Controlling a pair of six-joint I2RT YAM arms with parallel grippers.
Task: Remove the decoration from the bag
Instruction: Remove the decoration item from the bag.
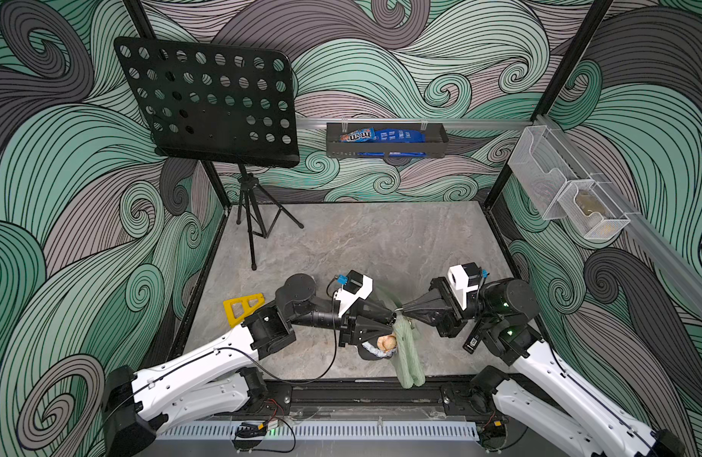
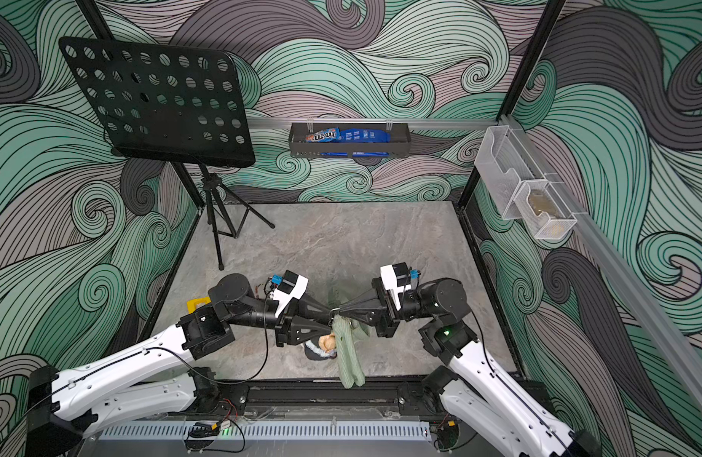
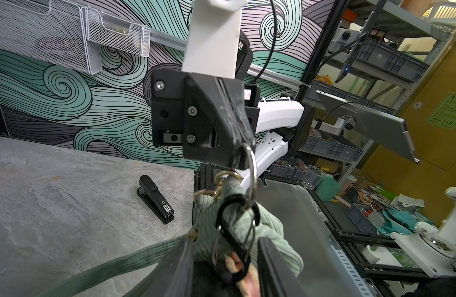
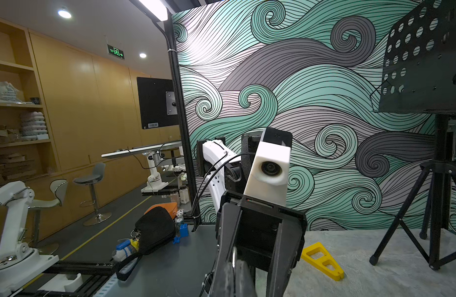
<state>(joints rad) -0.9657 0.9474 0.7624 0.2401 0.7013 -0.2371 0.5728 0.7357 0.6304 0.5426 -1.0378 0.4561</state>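
Right pincer [image 3: 241,154] pressed together, I pinch the silver ring [image 3: 252,177] atop the hanging bag [image 3: 268,226]; my left pincer [image 3: 225,243], spread, straddles the black clip [image 3: 220,216], green cloth crowding it. A stapler [image 3: 156,200] lies beyond, music stand [image 1: 207,103] farther.

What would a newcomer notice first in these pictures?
The left gripper and right gripper meet tip to tip near the front edge of the grey table, over a sage-green corduroy bag; the right grips its silver metal ring. A black perforated music stand towers at back left.

Bag [image 1: 410,356] hangs below ring [image 3: 252,167] in right tool [image 3: 243,151], left tool [image 1: 393,318] opposite.
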